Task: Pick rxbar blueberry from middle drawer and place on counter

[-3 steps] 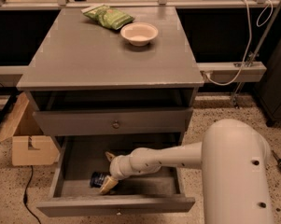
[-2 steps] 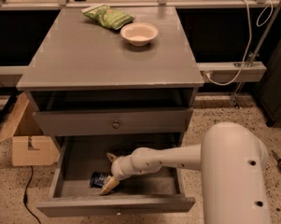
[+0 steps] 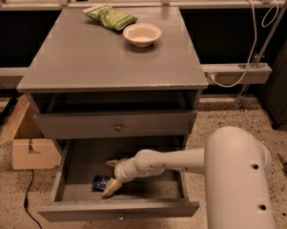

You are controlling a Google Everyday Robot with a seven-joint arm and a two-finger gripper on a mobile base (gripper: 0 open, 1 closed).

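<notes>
fingers spread, near one at the bar's right end | gripper low inside middle drawer | rxbar blueberry flat on drawer floor, near-left | likely light, slick wrapper; pinch across narrow width

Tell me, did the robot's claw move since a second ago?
No. The gripper stays beside the rxbar blueberry in the middle drawer, just as close to the drawer's front wall as before.
</notes>
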